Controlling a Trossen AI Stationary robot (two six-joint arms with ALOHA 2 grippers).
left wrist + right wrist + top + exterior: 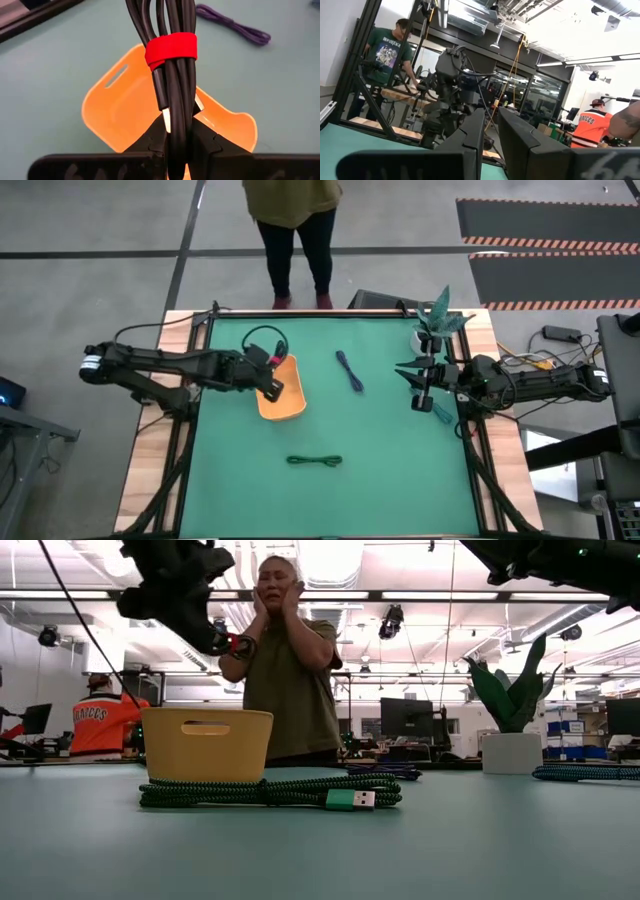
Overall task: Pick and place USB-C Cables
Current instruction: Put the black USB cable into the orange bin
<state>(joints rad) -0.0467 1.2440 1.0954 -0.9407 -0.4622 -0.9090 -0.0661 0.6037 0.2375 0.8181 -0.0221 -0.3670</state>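
Black cable bundle (175,75), banded with a red strap (170,49), pinched between the fingers of the left gripper (177,142) and hung directly above the open orange tray (117,107). Seen from overhead at the tray's (284,402) left rim, left gripper (268,383) over it, black loop (262,340) trailing toward the far edge. Lay on the green mat (380,480), well apart: dark blue bundle (349,370) right of the tray, dark green bundle (315,461) nearer the front edge. Waited at the table's right side, raised off the mat: right gripper (421,385), fingers (472,137) slightly spread, nothing between them. Stood just beyond the far edge: a person (296,230). Sat in the far right corner: a potted plant (437,323).
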